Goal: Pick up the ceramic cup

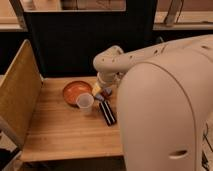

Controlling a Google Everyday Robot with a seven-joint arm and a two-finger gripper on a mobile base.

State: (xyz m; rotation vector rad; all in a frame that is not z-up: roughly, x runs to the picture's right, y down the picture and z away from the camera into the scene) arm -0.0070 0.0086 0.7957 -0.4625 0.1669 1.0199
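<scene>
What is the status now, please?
Gripper open, well above table. Ceramic cup upright beside it, untouched, next to orange bowl. Nothing between them.

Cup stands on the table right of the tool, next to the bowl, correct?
Not quite. The camera view shows the cup left of the tool, not right of it. The rest holds: it stands on the table, next to the bowl. The tool is well above the tabletop, apart from the cup.
</scene>
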